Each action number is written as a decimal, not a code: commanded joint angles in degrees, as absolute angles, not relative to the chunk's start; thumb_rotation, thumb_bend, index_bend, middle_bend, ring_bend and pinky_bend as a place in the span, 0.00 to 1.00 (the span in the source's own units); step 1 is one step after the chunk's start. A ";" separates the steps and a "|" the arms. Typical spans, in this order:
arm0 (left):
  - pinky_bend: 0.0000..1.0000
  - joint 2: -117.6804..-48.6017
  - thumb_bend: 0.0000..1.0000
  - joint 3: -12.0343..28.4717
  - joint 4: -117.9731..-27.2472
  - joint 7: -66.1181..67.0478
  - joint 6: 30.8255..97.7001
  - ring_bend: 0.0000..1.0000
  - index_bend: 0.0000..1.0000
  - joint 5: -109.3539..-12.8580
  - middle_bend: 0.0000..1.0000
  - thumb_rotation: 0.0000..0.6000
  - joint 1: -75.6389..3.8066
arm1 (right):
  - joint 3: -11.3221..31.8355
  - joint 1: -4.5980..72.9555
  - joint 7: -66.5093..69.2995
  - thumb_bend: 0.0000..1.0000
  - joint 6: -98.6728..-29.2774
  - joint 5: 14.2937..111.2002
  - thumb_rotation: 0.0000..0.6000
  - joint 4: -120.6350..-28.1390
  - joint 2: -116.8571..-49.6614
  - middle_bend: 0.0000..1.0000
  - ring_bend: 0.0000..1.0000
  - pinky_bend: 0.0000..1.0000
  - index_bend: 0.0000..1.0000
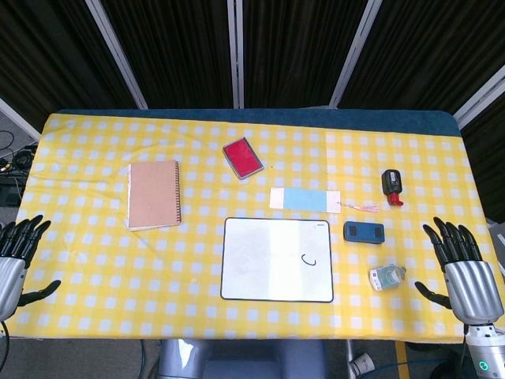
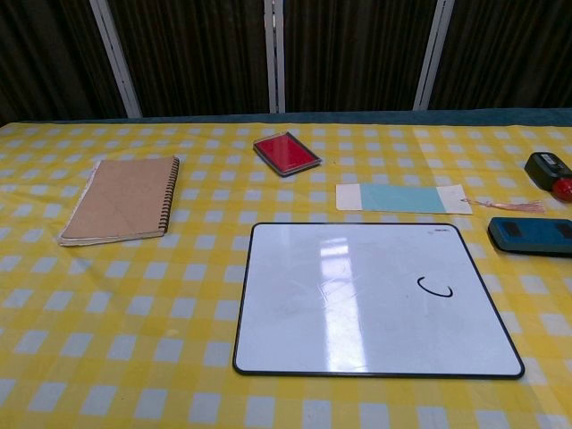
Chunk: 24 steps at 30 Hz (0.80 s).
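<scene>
A whiteboard (image 1: 276,259) (image 2: 375,298) with a small black curved mark lies at the table's near middle. My left hand (image 1: 16,257) hovers at the table's left edge, fingers spread and empty. Over at the right edge my right hand (image 1: 464,268) is likewise spread and holds nothing; closest to it is a small greenish bottle (image 1: 387,276) lying on the cloth. Neither hand shows in the chest view. A dark blue eraser (image 1: 364,231) (image 2: 531,236) sits just right of the board.
A brown spiral notebook (image 1: 154,193) (image 2: 121,198) lies at the left. A red ink pad (image 1: 242,157) (image 2: 286,152) sits at the back middle, a blue-and-white bookmark (image 1: 304,199) (image 2: 402,197) behind the board, and a black and red stamp (image 1: 391,186) (image 2: 552,173) at the right. Yellow checked cloth (image 1: 95,268) covers the table.
</scene>
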State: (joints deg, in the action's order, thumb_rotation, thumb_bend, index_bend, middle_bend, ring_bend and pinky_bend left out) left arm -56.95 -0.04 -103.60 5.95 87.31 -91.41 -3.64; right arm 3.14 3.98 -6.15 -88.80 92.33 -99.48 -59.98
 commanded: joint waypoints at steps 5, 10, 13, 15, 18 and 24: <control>0.00 -57.02 0.00 0.12 -103.68 6.11 86.87 0.00 0.00 -90.84 0.00 1.00 -3.80 | 3.00 4.10 -6.07 0.00 -88.39 92.30 1.00 -99.29 -59.97 0.00 0.00 0.00 0.02; 0.00 -56.97 0.00 0.27 -103.95 6.37 86.22 0.00 0.00 -90.57 0.00 1.00 -4.18 | 3.49 5.78 -5.45 0.00 -84.60 89.96 1.00 -98.68 -60.51 0.00 0.00 0.00 0.02; 0.00 -57.08 0.00 0.61 -103.87 6.52 85.11 0.00 0.00 -89.59 0.00 1.00 -4.75 | 4.80 9.11 -4.60 0.00 -78.76 86.96 1.00 -96.71 -61.47 0.00 0.00 0.00 0.02; 0.00 -57.25 0.00 0.85 -103.77 6.80 84.20 0.00 0.00 -88.75 0.00 1.00 -5.18 | 5.46 11.62 -4.96 0.00 -74.30 85.13 1.00 -95.05 -62.13 0.00 0.00 0.00 0.02; 0.00 -57.52 0.00 1.13 -103.81 7.46 82.90 0.00 0.00 -87.64 0.00 1.00 -5.82 | 6.54 15.22 -5.42 0.00 -68.20 82.36 1.00 -92.60 -63.42 0.00 0.00 0.00 0.03; 0.00 -58.24 0.00 1.60 -103.39 8.94 81.35 0.00 0.00 -86.10 0.00 1.00 -6.76 | 8.61 23.21 -8.33 0.00 -57.41 77.18 1.00 -82.33 -70.93 0.10 0.00 0.03 0.08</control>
